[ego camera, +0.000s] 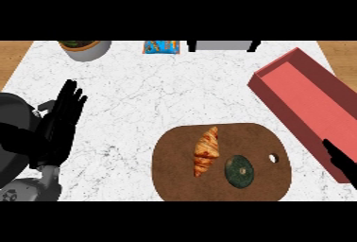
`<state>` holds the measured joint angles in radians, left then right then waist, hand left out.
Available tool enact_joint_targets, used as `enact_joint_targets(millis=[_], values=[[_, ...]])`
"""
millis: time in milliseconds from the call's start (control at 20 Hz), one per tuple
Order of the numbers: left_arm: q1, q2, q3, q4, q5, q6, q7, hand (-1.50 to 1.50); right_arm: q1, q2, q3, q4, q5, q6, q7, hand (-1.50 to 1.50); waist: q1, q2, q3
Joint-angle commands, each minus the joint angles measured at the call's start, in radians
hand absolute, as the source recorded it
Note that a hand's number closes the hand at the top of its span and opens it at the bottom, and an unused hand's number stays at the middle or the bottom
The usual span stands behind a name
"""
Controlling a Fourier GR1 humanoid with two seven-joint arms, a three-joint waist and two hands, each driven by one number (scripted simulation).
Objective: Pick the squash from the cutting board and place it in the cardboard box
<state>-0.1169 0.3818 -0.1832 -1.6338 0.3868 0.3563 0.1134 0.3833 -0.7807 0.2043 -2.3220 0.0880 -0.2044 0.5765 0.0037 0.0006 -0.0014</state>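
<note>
A dark green round squash [239, 171] lies on the brown wooden cutting board [174, 170], right of a croissant [206, 150]. The box [307, 106], reddish pink and open on top, stretches along the right side of the counter. My right hand [342, 163] shows only as dark fingers at the right edge, in front of the box's near end and apart from the squash. At the left, my left hand [59, 120] rests open with fingers pointing up.
A pot with greenery [85, 48] stands at the back left. A blue packet [162, 47] and a grey object [221, 45] sit along the back edge. Wooden surfaces flank the white marble counter [153, 90].
</note>
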Motion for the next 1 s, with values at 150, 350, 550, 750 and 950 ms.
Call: enact_joint_targets(millis=[150,350,550,750,950], values=[[0.014,-0.038,0.009,0.005,-0.031,-0.03,0.0,0.0,-0.196,0.088,0.118,0.028,0.144,0.063,0.285,-1.5,0.006,0.001,0.0],[-0.039,-0.052,0.054,-0.006,-0.054,-0.018,0.067,0.0,-0.198,0.206,0.176,0.032,0.209,0.083,0.282,-1.5,-0.004,-0.001,0.001],[-0.057,-0.067,0.089,0.03,-0.073,-0.049,0.068,0.0,-0.161,0.263,0.178,0.111,0.255,0.104,0.217,-1.5,-0.007,-0.001,0.001],[0.019,-0.106,0.065,0.005,-0.108,-0.077,0.023,0.0,-0.244,0.329,0.148,0.123,0.288,0.129,0.291,-1.5,-0.004,-0.001,0.001],[0.037,-0.118,0.08,-0.042,-0.132,-0.082,0.059,0.0,-0.177,0.396,0.2,0.191,0.383,0.099,0.196,-1.5,-0.005,-0.002,0.002]])
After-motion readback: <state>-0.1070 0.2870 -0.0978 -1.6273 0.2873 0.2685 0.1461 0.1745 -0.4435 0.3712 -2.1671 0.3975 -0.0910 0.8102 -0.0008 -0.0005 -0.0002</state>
